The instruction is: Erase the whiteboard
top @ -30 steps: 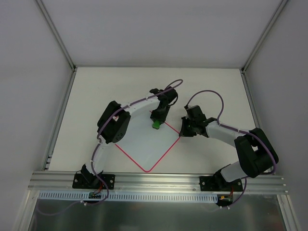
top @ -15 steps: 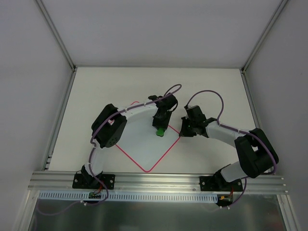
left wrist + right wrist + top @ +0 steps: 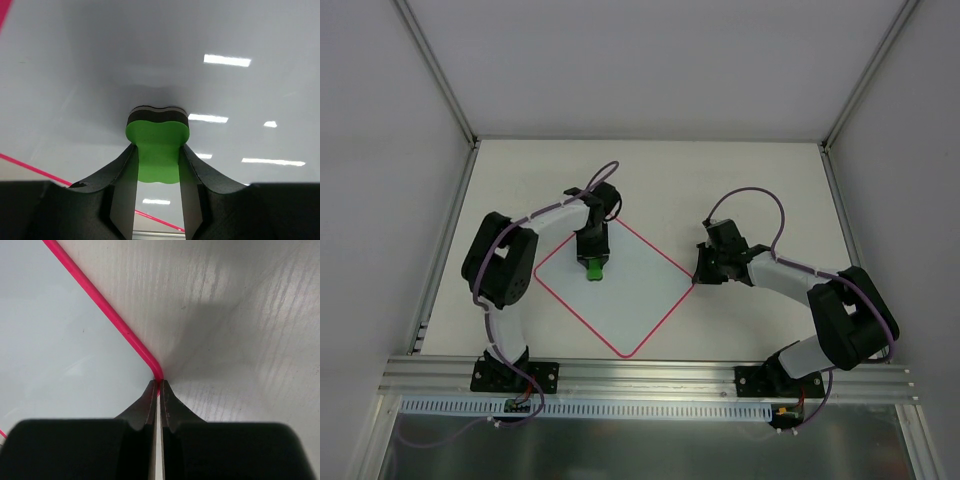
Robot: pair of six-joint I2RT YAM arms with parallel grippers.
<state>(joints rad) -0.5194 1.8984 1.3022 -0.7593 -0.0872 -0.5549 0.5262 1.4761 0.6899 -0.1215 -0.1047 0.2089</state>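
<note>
Left gripper (image 3: pixel 156 152): grasps small green foam block (image 3: pixel 157 134).
Right gripper (image 3: pixel 159 386): clenched, tips at board corner ahead.
Flat red-bordered whiteboard (image 3: pixel 630 300): likely stiff, slippery; pin corner.

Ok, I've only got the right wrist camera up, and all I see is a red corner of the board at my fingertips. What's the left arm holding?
Observer: The left end effector is shut on a small green eraser block.
Operator: Is it on the board?
Observer: Yes. In the left wrist view its dark underside appears to be pressed against the whiteboard.
Operator: Where, relative to my corner?
Observer: From the top camera, it is toward the board's left corner, across from yours on the right.
Operator: Any scribbles showing?
Observer: None that I can see from above; the surface looks plain.
</note>
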